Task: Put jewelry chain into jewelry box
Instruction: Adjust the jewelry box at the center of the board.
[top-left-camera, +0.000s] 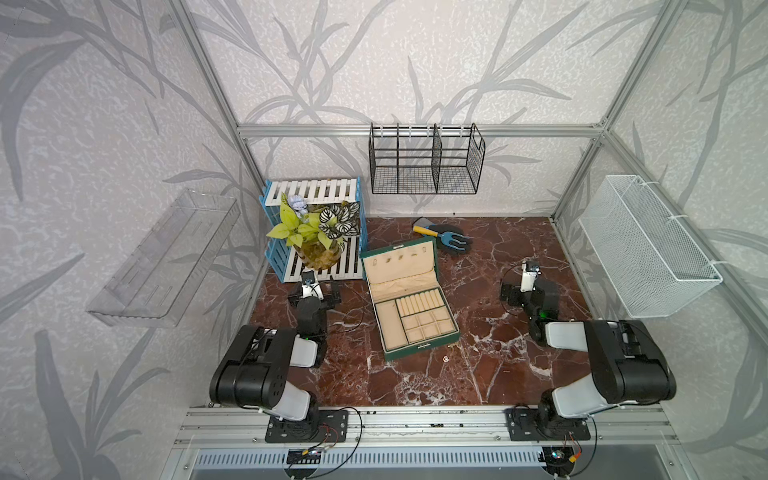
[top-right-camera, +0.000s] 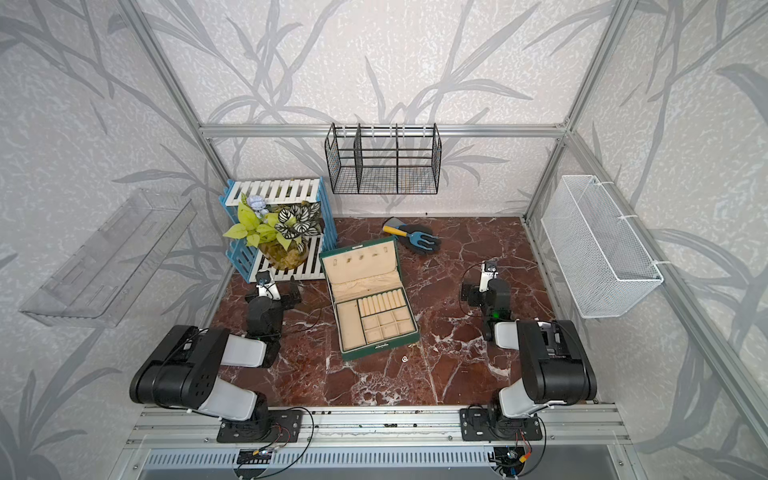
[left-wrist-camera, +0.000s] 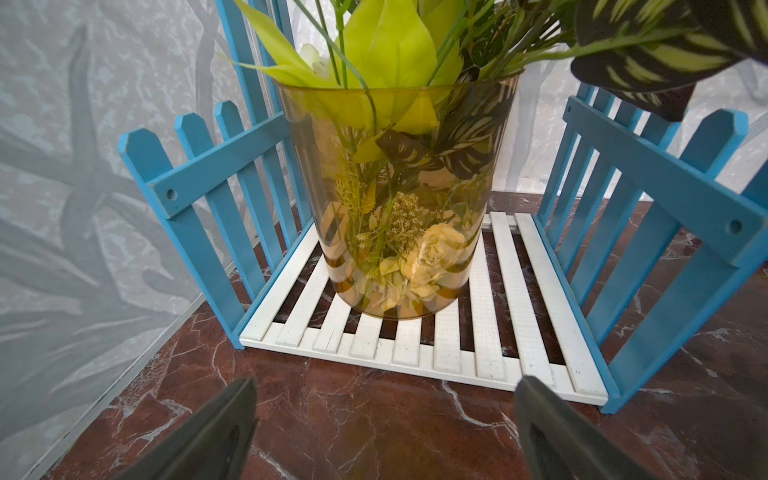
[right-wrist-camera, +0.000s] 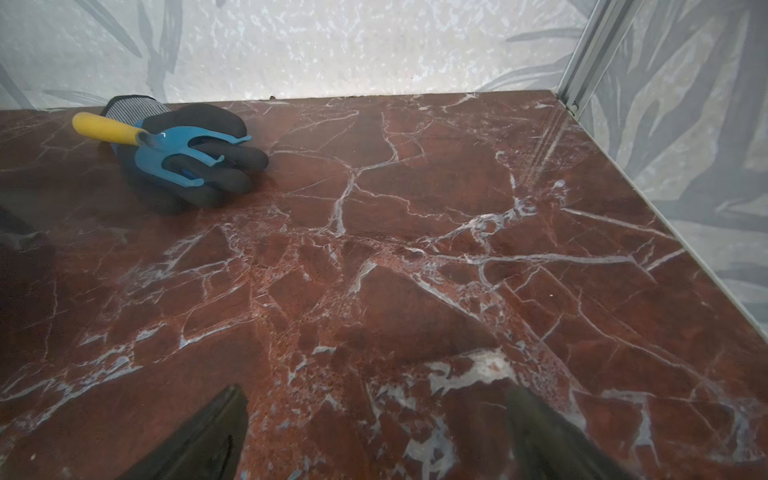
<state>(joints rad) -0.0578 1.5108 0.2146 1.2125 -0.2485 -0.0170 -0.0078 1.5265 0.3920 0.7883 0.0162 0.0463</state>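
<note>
Jewelry box (top-left-camera: 401, 270) dark green, cream lining — table (top-left-camera: 478, 374) red-brown marble, white veins — glove (right-wrist-camera: 203, 118) black.

On table (top-left-camera: 498, 365), jewelry chain (top-left-camera: 446, 358) just before jewelry box (top-left-camera: 419, 348), glove (top-left-camera: 455, 244) behind box

No text, label, brand name, number or sign can be read in any view. The jewelry box (top-left-camera: 419, 345) shows only plain green and cream surfaces, and the garden hand fork (right-wrist-camera: 174, 149) shows plain blue and yellow.
</note>
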